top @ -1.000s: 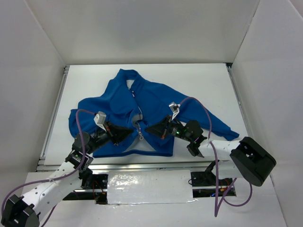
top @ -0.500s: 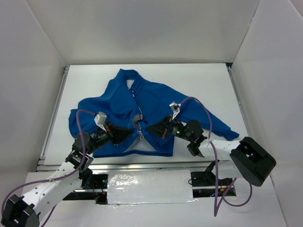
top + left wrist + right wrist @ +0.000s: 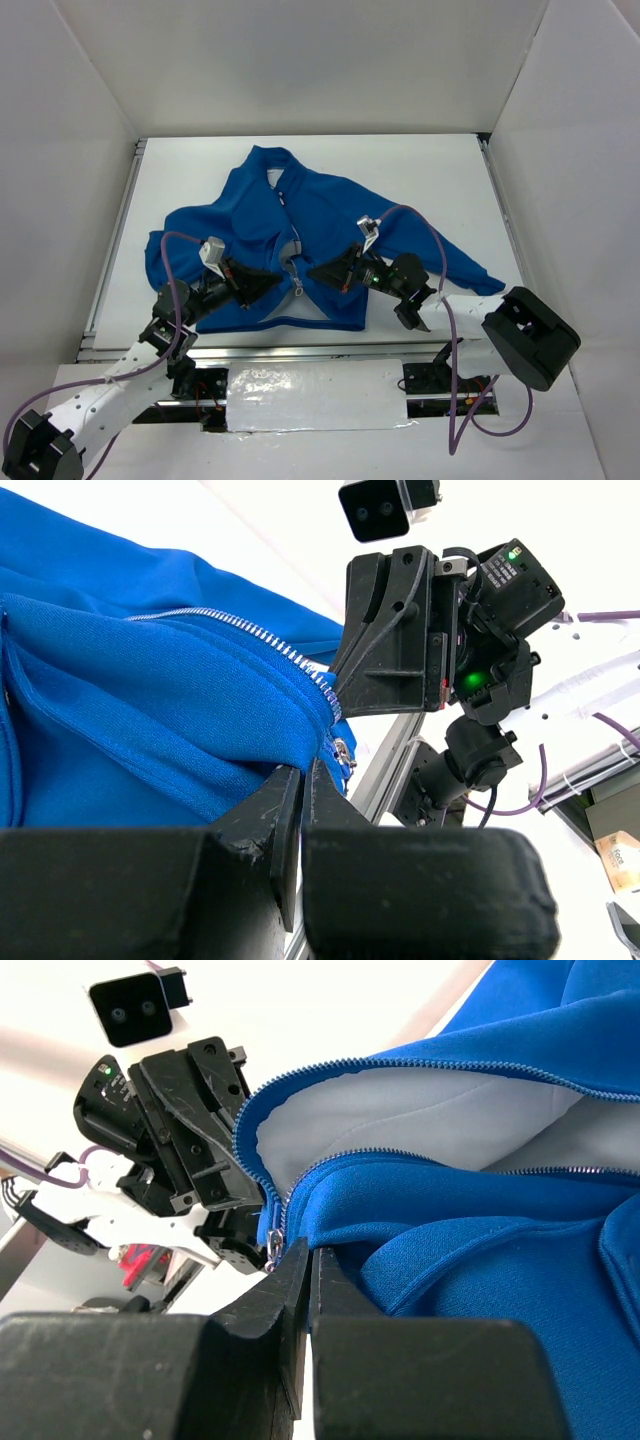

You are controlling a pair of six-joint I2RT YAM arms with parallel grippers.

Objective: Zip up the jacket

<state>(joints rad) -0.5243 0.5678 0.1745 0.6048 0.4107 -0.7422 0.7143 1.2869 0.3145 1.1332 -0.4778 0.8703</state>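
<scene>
1. the jacket (image 3: 330,210) lies spread on the white tabletop (image 3: 440,170), with the collar to the far side and the lower front near the arms, where it is open at the bottom.
2. the left pincer (image 3: 272,284) is closed: its two fingers press together on the blue front edge at the left of the zipper.
3. the right pincer (image 3: 318,271) is also closed, with almost no gap, and pinches the blue fabric of the other front edge.
4. the two pincers face each other, close together, with the small metal zipper pull (image 3: 273,1237) between them. i cannot tell if either one touches it.
</scene>
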